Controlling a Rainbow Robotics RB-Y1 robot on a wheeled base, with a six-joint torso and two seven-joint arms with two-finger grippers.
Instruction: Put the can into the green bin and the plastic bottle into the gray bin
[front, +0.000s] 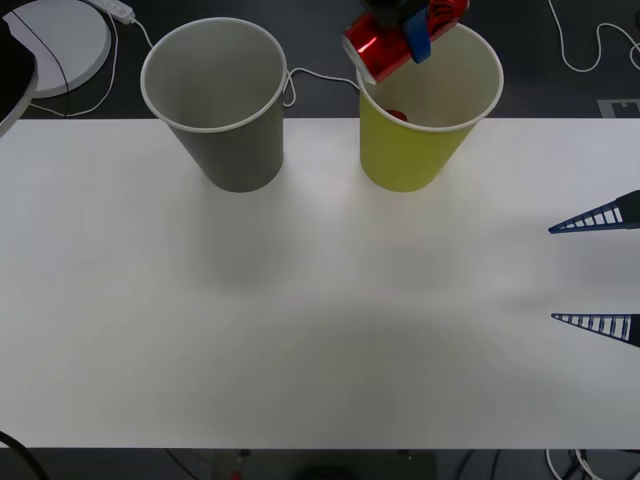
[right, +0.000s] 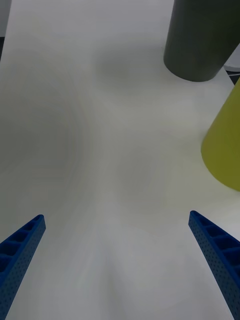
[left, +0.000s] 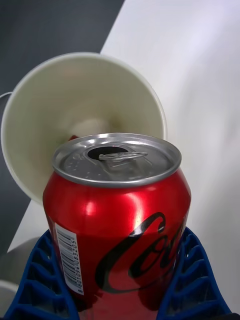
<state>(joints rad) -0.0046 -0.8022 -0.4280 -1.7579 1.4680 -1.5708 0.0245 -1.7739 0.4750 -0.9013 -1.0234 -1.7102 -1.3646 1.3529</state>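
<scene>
Can (front: 378, 47) above green bin (front: 415, 150), gripper-held (front: 412, 32).

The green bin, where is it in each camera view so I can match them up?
Front view: green bin at the table's far edge, right of the gray bin.
Right wrist view: its yellow-green side wall at the picture's edge.
Left wrist view: its pale inside behind the can.
Shared landmark: the white table.

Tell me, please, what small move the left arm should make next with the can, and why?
Probably move the left tool further over the bin's mouth before letting go: it holds the can tilted above the green bin, whose open mouth lies right beyond the can's top in the left wrist view.
</scene>
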